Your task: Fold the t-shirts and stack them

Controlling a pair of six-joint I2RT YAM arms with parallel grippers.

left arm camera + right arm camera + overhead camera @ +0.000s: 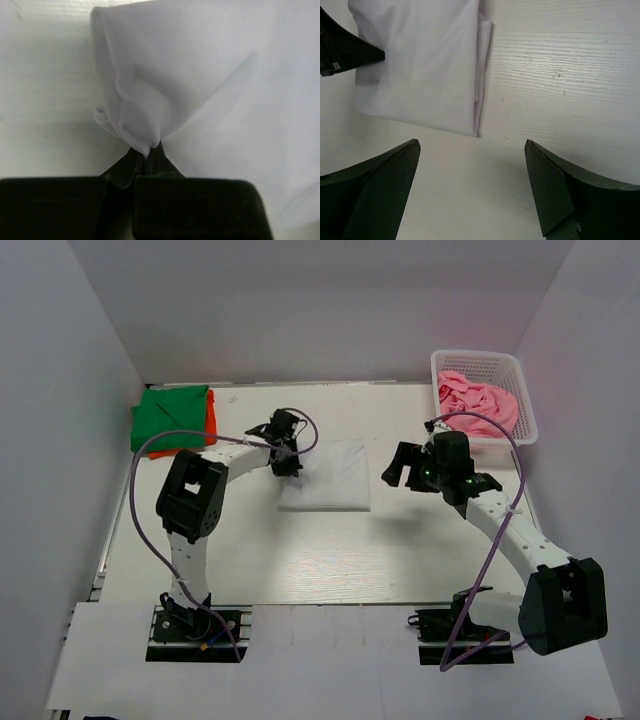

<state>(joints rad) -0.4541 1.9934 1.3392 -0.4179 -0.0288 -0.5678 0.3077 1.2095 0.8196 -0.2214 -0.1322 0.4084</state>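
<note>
**A:** What does the left gripper [147, 152] have?

**B:** Its jaws are pinched tight on the left edge of the folded white t-shirt [210, 75], which lies in the middle of the table [330, 560]. The cloth puckers at the pinch. It looks soft, light and limp, so it would likely droop and unfold if lifted there alone.

**A:** And the right gripper [471, 145]?

**B:** It is spread wide, holding nothing, near the shirt's right edge. I'd grip that edge through all layers.

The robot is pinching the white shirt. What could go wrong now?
The left gripper holds only a small pinch of the white shirt at its edge, so it might slip out, or the neat fold might fall open when lifted. The right gripper is open and off the shirt, so the other side could drag on the table.
</note>
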